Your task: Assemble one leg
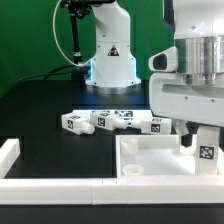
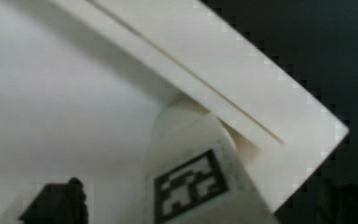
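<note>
In the exterior view, the robot's two-finger gripper (image 1: 195, 135) hangs over the large white raised-rim plastic panel (image 1: 150, 160), closed on a small white tagged plastic leg (image 1: 205, 147) standing at the panel's corner on the exterior view's right. Other alike legs (image 1: 105, 121) lie on the black table (image 1: 40, 110) behind the panel.

In the wrist view, the held leg (image 2: 197, 170), tag facing the camera, stands against the panel's rim (image 2: 211, 70); a dark fingertip (image 2: 55, 203) shows beside it.

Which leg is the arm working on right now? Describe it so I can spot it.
Find the large white panel at the front of the black table. The leg stands upright at its corner on the exterior view's right, under the gripper. The other legs lie loose behind the panel.
</note>
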{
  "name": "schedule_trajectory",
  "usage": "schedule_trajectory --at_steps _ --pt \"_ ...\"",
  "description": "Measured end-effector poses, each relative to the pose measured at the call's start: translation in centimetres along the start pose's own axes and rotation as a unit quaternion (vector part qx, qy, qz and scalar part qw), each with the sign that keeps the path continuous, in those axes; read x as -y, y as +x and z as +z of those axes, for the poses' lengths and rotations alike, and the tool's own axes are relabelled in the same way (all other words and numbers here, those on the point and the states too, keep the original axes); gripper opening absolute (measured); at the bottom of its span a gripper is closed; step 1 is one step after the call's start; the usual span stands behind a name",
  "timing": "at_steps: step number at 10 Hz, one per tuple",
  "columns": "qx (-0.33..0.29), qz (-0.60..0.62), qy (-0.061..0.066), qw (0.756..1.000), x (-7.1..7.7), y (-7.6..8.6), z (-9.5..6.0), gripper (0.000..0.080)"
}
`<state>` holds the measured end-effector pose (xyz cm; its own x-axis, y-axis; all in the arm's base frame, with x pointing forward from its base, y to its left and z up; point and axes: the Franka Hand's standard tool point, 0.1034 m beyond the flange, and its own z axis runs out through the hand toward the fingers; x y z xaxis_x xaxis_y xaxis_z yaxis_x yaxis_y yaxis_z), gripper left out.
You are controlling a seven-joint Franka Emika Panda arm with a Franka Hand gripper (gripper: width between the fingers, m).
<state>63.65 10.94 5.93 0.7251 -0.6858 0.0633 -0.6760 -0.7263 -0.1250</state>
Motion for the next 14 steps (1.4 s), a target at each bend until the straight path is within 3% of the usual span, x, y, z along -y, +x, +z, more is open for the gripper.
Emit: schedule_trajectory --at_steps 1,3,5,6,7,9,11,12,14 --pt "-0.003 -0.113 -0.007 0.994 -0.07 0.51 -0.20 0.0649" --pt "-0.004 -0.083 -0.007 0.997 -0.08 0.60 -0.14 0.0649" --pt "-0.004 -0.077 -0.006 0.997 -0.10 0.63 -0.14 0.0388" --pt "-0.004 -0.031 -0.006 0.999 -0.09 0.58 -0.12 0.0388" --pt "-0.004 -0.001 -0.005 1.000 -0.10 0.58 -0.10 0.0281" --pt "-0.006 0.109 -0.006 0.994 -0.01 0.44 -0.07 0.0281" --pt "-0.006 0.265 -0.010 0.964 0.06 0.12 -0.04 0.0281" --pt "0.000 0.348 -0.002 0.937 0.16 0.12 0.03 0.0281" --pt "0.016 0.517 0.008 0.856 0.36 0.16 0.14 0.0281"
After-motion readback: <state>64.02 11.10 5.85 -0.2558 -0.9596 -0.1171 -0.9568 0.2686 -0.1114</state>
